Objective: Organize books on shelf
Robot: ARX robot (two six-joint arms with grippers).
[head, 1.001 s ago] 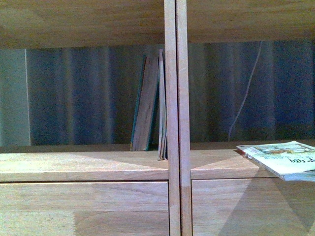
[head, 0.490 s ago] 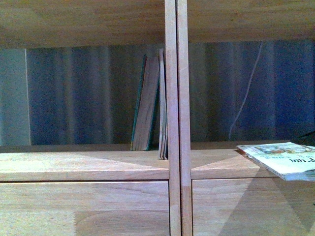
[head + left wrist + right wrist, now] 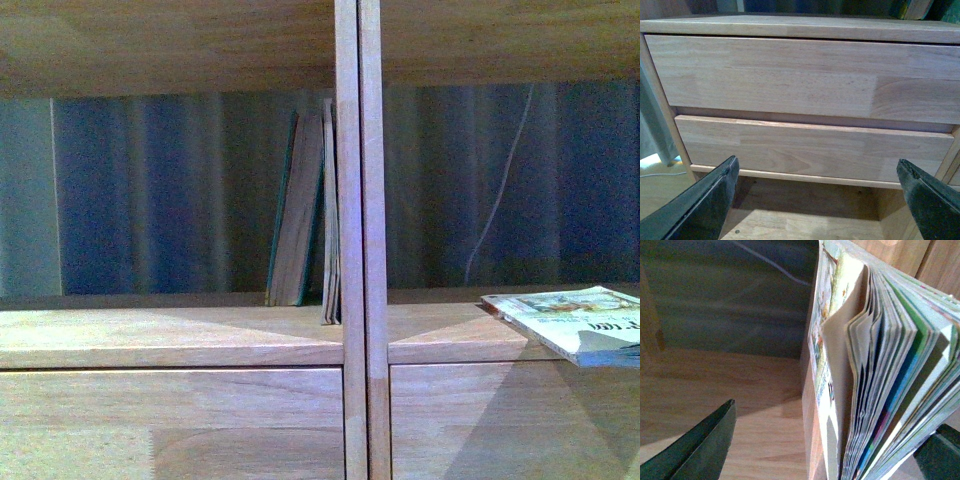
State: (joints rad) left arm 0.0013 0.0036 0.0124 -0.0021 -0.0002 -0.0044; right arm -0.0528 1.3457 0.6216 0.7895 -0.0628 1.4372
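Since a second ago, the white paperback has hardly moved. Only its near corner at 4 o'clock looks a little raised, so I judge the pick-up is just beginning. It lies flat on the shelf, in the right column, long axis about 10 to 4 o'clock. The right hand is wide around its fanned pages, and the left hand is wide and empty.

White paperback partly off-frame

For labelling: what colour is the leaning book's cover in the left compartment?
The leaning book has a teal cover; front view.
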